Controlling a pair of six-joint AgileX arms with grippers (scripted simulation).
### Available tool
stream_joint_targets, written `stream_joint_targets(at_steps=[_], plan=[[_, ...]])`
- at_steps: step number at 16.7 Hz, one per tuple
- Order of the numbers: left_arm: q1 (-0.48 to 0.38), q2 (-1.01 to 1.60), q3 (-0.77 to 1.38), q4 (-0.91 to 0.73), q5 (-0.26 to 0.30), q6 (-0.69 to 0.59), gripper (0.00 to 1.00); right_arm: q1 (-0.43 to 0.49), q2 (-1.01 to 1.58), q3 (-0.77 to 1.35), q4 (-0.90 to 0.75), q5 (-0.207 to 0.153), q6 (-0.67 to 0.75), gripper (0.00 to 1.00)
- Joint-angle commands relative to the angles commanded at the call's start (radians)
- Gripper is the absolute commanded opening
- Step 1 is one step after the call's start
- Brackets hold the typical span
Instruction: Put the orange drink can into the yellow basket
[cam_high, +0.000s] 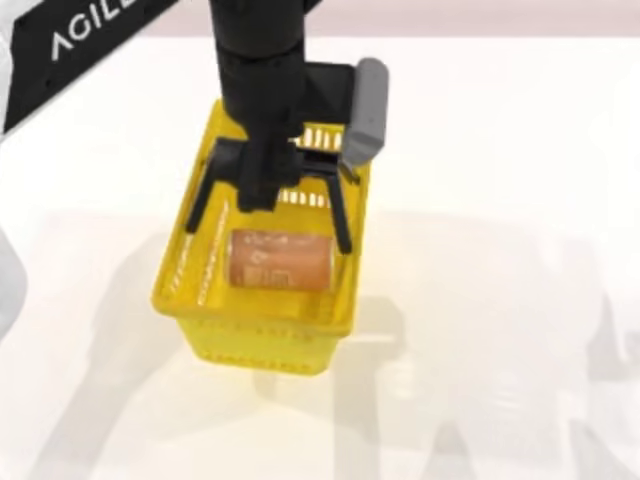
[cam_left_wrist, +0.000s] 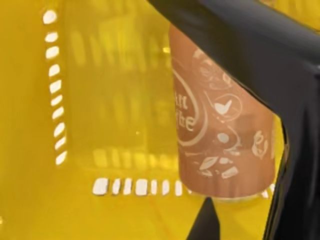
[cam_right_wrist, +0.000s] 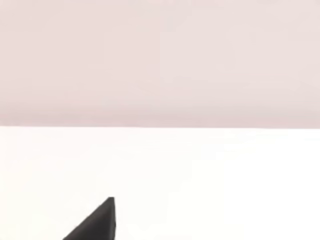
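Yellow plastic of the basket (cam_high: 190, 300) surrounds the can (cam_high: 281, 259), which lies on its side inside, near the front wall. Above it, the left claw (cam_high: 270, 225) is spread wide, both fingers away from the can and holding nothing. So the release step seems finished. Next, the left arm should rise straight up, clear of the black handle (cam_high: 325, 85). The right arm is parked out of sight.

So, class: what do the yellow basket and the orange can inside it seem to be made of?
Bright yellow slotted shopping basket: looks like glossy moulded plastic, given its slotted walls and sheen. Orange-brown cylindrical drink can: probably thin metal with a printed matte wrap of pale swirls; rendering leaves it uncertain.
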Motion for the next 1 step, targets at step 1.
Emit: stream_joint_targets(at_steps=[1], plan=[[0.002,-0.001,0.005,-0.005,0.0,0.001,0.0,0.0,0.0,0.0,0.0,0.0,0.0,1.0]])
